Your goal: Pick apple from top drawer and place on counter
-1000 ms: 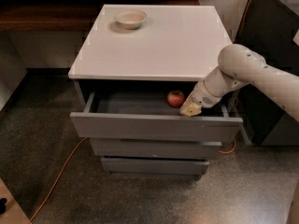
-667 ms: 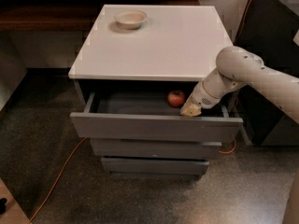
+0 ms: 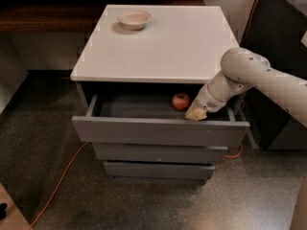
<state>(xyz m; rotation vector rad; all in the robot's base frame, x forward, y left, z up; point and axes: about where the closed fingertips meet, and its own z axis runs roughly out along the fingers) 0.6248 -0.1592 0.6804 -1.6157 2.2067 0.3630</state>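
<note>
The red apple [image 3: 181,101] lies inside the open top drawer [image 3: 158,128], toward its right side. My gripper [image 3: 195,113] reaches down into the drawer from the right and sits just right of the apple and slightly nearer the drawer front, close to it. The white counter [image 3: 163,42] tops the grey cabinet above the drawer.
A shallow beige bowl [image 3: 134,19] stands at the counter's back left. Two shut grey drawers [image 3: 158,153] sit below the open one. A dark wooden ledge [image 3: 43,16] runs at back left, a dark cabinet [image 3: 280,42] stands at right, and an orange cable [image 3: 57,186] lies on the floor.
The arm and gripper have shifted very slightly; the apple and drawer have not moved.
</note>
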